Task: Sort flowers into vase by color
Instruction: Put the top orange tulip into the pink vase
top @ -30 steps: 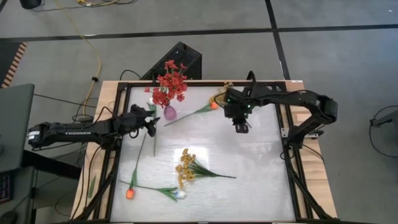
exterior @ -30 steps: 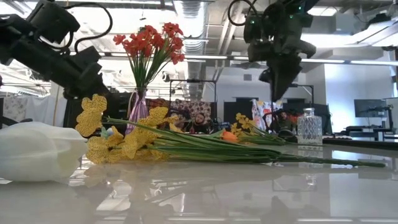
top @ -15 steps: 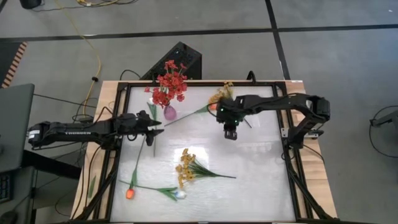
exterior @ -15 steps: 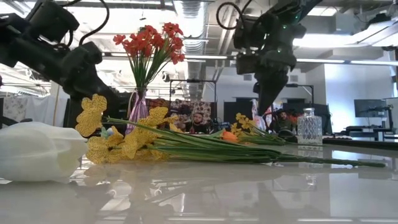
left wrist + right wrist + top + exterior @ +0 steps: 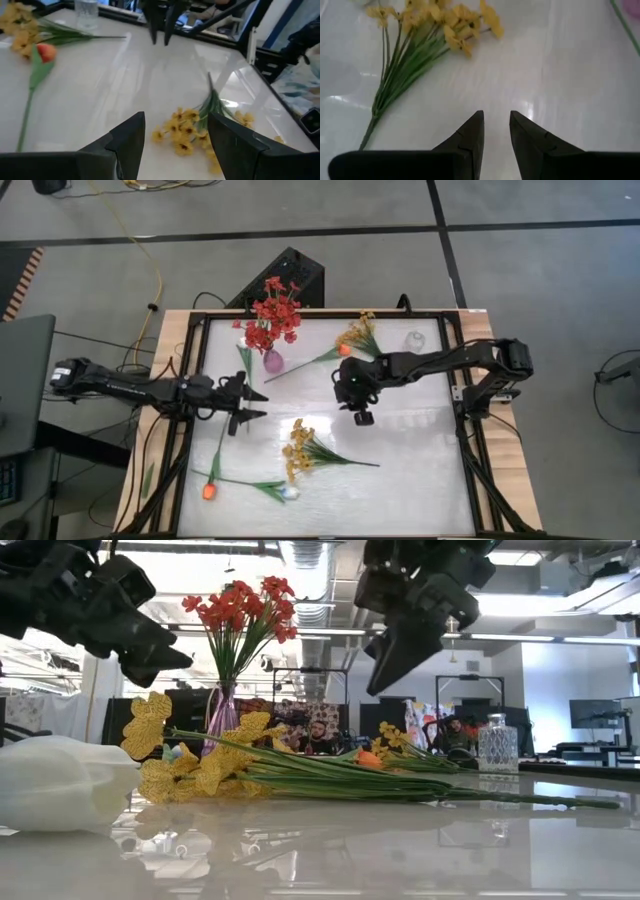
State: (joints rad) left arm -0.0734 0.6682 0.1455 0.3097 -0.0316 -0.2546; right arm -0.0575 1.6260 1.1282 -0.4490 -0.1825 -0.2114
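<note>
Two arms on the move here. Over the last second the right gripper (image 5: 362, 417) has swung away from the far edge, off the yellow spray and orange tulip (image 5: 343, 350) lying there, and come toward the middle of the table (image 5: 420, 470). Its fingers (image 5: 470, 137) sit close together with a narrow gap, holding nothing, and the loose yellow bunch (image 5: 297, 448) shows just ahead of them. The left gripper (image 5: 250, 404) has shifted a little toward the front edge, jaws spread wide and empty. Red blossoms (image 5: 272, 313) already stand in the purple vase (image 5: 272, 362); the clear vase (image 5: 415, 340) has nothing in it. Another orange tulip (image 5: 210, 491) and a white tulip (image 5: 290, 493) lie near the front edge. My guess is the yellow bunch gets grabbed next, probably for the clear vase.
</note>
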